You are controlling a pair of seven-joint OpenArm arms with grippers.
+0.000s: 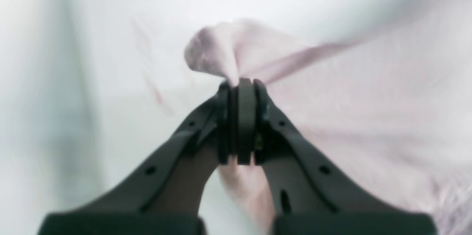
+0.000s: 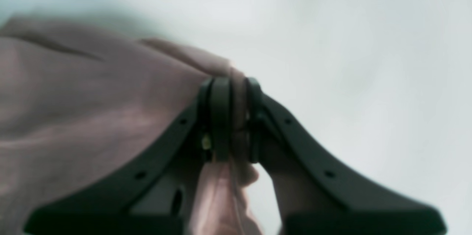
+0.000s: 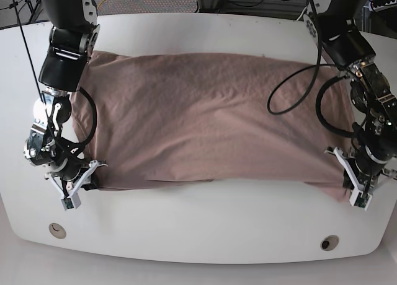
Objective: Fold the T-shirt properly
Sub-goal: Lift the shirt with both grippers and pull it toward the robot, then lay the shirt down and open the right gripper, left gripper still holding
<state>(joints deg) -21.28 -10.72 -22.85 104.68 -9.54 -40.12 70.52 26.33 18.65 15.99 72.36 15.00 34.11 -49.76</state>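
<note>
blur: both wrist views | hidden: T-shirt [image 3: 211,118] corners inside jaws

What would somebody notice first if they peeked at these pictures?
The big pinkish-brown T-shirt spread wide across the white table. Then the two black robot arms at its near corners: the left claw and the right claw each pinch a bunch of cloth.

Even, diffuse light is washing the white table [image 3: 205,229] bright in the base view, which is showing sharp detail and only faint shadows. Both wrist views are rendering softly, the T-shirt [image 1: 368,117] blurring and paling, and the dark gripper fingers [image 2: 221,117] are staying slightly crisper.
</note>
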